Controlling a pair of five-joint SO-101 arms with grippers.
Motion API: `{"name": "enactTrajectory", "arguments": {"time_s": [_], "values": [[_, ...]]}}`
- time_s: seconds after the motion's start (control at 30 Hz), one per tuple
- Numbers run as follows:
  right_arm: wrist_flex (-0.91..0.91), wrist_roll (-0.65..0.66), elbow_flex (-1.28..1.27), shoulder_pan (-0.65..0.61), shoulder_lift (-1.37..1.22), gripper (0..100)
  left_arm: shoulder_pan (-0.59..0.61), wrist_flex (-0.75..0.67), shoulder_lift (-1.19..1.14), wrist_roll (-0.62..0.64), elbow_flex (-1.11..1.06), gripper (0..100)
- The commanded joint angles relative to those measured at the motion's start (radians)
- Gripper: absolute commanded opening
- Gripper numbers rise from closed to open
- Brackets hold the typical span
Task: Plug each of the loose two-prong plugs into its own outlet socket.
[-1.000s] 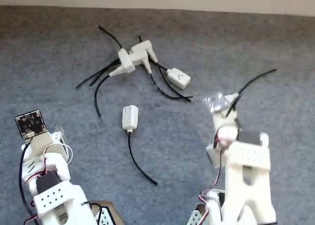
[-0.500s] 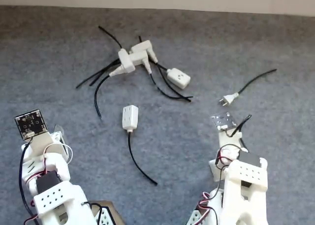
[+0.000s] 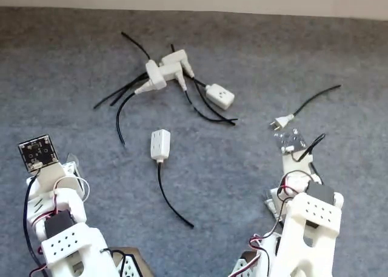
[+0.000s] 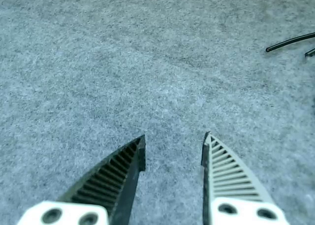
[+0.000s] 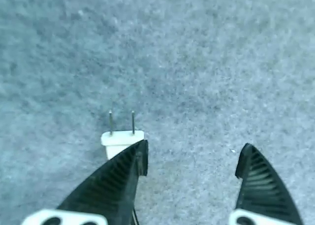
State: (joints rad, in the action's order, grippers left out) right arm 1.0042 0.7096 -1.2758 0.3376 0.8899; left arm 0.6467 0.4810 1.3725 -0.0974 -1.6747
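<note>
Near-left corner of table [image 3: 339, 53]: left gripper [image 4: 174, 146] hangs w/ fingers partly apart, empty. By right edge, right gripper [image 5: 193, 153] gapes wide over loose two-prong plug [image 5: 122, 137], ungripped. Mid-table: outlet socket [image 3: 160, 142]; 2nd socket [image 3: 220, 96] beyond; joined plug-socket cluster [image 3: 163, 71] farthest.

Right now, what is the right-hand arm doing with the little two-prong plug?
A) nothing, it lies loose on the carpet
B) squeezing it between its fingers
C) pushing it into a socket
A: the right gripper is open, and the two-prong plug lies on the carpet beside one finger, ungripped.
</note>
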Motion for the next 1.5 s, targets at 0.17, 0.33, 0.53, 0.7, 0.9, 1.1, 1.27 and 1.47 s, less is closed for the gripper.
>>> {"name": "enactTrajectory", "arguments": {"time_s": [0.17, 0.33, 0.53, 0.7, 0.9, 1.1, 1.27, 1.47], "values": [[-0.045, 0.025, -0.065, 0.018, 0.008, 27.5, -0.019, -0.012, 0.013, -0.002, 0.015, 20], [-0.058, 0.025, -0.087, 0.024, 0.008, 27.5, -0.016, -0.012, 0.013, -0.002, 0.015, 20], [-0.288, 0.028, -0.288, 0.028, 0.012, 27.5, -0.015, -0.012, 0.013, -0.002, 0.015, 20], [-0.288, 0.031, -0.266, 0.084, 0.01, 27.5, -0.018, -0.012, 0.013, -0.002, 0.015, 20], [-0.286, 0.12, -0.251, 0.186, 0.01, 27.5, -0.019, -0.012, 0.013, -0.002, 0.015, 20], [-0.11, 0.115, -0.081, 0.186, 0.016, 27.5, -0.019, -0.012, 0.013, -0.002, 0.015, 20], [0.151, 0.005, 0.131, 0.091, 0.016, 27.5, -0.016, -0.012, 0.013, -0.002, 0.015, 20], [0.213, -0.063, 0.148, -0.051, 0.01, 27.5, -0.015, -0.012, 0.013, -0.002, 0.015, 20]]}}
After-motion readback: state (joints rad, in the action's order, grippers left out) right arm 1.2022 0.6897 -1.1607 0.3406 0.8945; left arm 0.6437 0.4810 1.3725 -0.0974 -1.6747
